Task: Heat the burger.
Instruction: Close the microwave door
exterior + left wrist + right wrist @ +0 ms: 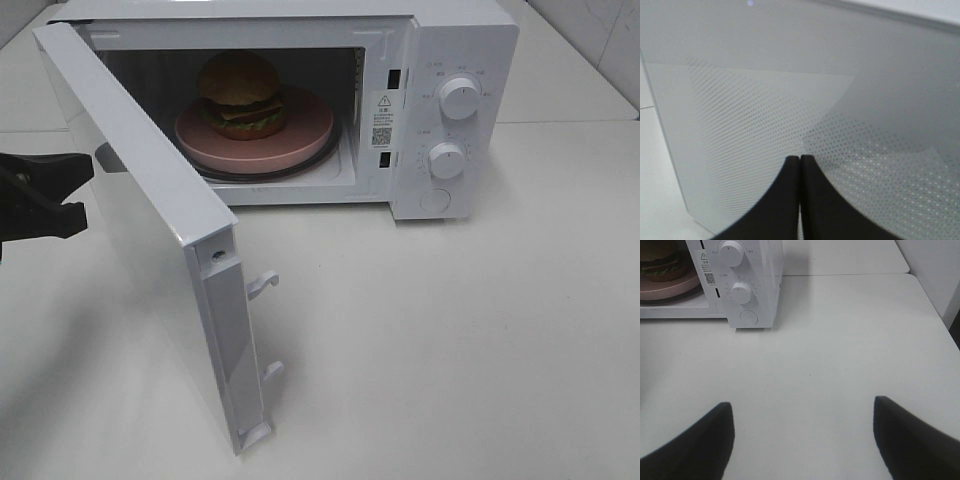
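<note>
Burger point(240, 93) sat on plate point(305, 140) inside microwave point(465, 40), well ahead of right jaws, behind the open door point(150, 230) from left jaws. Left jaws clenched, empty, at door's outer face; right jaws released above surface point(840, 365). Burger judged light, soft, loosely stacked; hold by plate rim.

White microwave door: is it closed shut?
No, the white microwave door stands swung wide open, so the small round tan-bunned burger on the flat pink round plate shows inside.
</note>
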Motion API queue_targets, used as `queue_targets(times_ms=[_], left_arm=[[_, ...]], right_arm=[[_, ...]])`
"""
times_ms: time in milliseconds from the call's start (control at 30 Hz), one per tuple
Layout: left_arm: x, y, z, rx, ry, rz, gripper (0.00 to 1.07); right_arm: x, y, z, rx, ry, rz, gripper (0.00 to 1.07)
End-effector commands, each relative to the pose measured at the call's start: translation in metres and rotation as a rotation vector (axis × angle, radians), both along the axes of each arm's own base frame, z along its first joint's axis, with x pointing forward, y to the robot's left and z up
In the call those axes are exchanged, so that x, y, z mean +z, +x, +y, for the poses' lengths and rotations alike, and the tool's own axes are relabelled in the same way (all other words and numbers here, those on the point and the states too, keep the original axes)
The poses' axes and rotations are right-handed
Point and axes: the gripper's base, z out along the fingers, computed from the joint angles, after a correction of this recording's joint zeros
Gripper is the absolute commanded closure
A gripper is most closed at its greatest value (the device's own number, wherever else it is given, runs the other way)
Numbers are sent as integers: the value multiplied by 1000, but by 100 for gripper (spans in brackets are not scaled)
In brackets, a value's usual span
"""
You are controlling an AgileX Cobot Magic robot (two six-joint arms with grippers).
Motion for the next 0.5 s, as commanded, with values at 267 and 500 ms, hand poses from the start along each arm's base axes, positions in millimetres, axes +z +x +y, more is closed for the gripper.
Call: queue_targets(times_ms=[267,500], left_arm=[[3,1,-7,-8,-14,-18,107],[4,1,-10,18,-22,-25,107]], right_arm=[[-1,-3,0,4,-4,-27,31],[-1,-3,0,4,-4,-27,31]])
